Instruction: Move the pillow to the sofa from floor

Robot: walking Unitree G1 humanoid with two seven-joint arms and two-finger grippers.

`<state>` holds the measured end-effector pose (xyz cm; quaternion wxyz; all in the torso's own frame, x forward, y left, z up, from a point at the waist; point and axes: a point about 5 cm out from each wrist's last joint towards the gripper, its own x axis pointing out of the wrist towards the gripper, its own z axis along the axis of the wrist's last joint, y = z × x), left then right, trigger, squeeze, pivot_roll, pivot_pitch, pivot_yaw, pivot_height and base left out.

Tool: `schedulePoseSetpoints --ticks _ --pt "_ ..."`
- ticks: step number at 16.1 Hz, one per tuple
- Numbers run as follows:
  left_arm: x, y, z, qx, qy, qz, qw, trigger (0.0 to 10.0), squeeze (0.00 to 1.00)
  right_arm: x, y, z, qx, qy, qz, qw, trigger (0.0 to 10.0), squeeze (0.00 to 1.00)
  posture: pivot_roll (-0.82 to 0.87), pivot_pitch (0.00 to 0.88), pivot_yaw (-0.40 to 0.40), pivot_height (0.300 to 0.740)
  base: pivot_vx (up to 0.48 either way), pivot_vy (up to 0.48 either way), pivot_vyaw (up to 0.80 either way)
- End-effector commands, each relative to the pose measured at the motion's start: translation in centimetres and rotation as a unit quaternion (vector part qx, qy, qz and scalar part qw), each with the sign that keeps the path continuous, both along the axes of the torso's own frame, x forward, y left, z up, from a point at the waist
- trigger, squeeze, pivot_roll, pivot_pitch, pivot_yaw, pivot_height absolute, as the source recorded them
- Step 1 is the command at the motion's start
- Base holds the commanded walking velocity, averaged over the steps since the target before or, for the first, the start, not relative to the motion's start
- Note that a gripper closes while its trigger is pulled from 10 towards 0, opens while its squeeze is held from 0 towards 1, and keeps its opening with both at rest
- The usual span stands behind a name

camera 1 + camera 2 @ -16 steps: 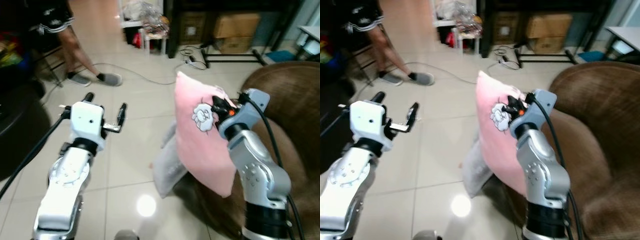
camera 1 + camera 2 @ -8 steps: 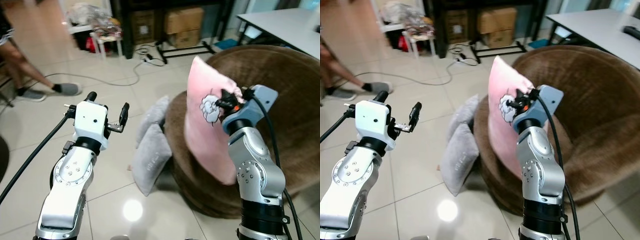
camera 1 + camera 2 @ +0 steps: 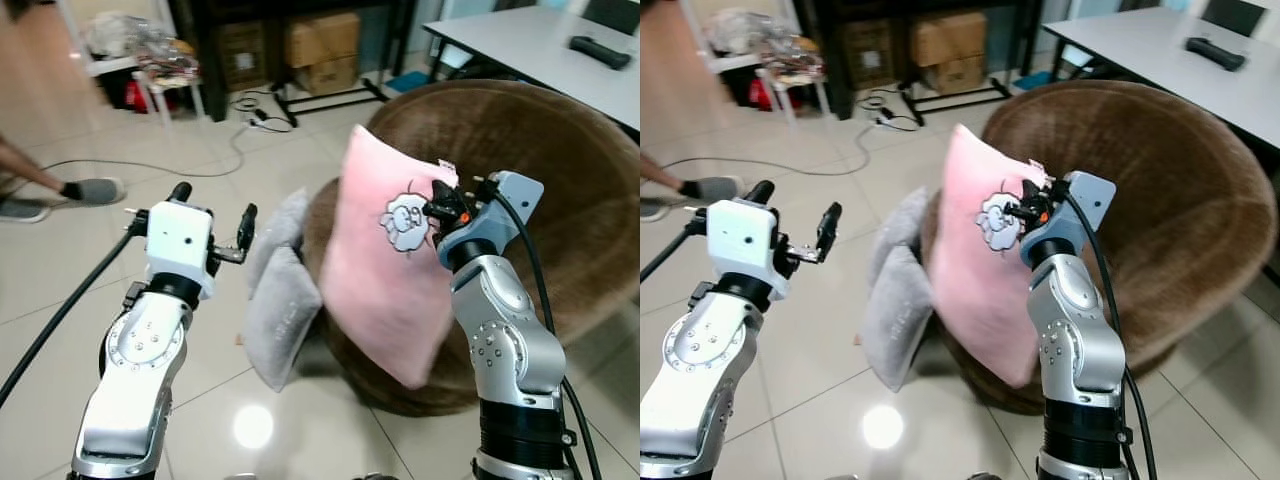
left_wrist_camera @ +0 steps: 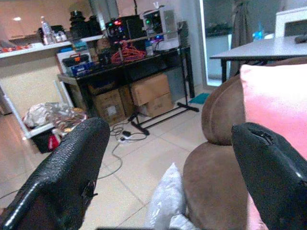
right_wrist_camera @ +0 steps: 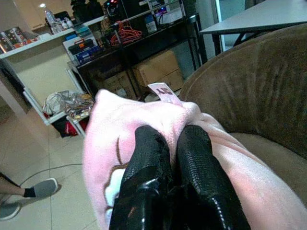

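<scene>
While the right claw pinches the pink pillow at its top corner, the pillow hangs mid-frame before the brown sofa. At left, the left claw is spread, holding nothing.

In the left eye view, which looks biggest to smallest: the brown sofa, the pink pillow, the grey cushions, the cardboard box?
1. Brown sofa
2. Pink pillow, held nearer the camera, so its true rank is unsure
3. Grey cushions
4. Cardboard box, far back
</scene>
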<state>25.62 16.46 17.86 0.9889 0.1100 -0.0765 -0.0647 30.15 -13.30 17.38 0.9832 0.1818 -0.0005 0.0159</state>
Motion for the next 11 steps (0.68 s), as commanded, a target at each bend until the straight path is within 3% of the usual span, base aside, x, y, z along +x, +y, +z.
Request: schedulePoseSetpoints --ticks 1,4,11 --pt "0.0 0.17 0.4 -0.002 -0.009 0.0 1.0 10.0 0.0 -0.12 0.02 0.23 -0.001 -0.01 0.009 1.0 10.0 0.0 0.08 0.0 -0.029 0.74 0.0 0.0 -0.8" --pt "0.03 0.12 0.47 -0.012 -0.01 -0.005 1.0 10.0 0.0 -0.04 0.2 -0.26 -0.009 0.002 0.018 1.0 10.0 0.0 0.08 0.0 -0.029 0.74 0.089 0.0 -0.8" --pt "0.15 0.1 0.38 -0.012 -0.01 -0.012 1.0 10.0 0.0 -0.03 0.11 -0.5 -0.01 0.005 0.019 1.0 10.0 0.0 0.08 0.0 -0.03 0.74 0.283 0.0 0.0"
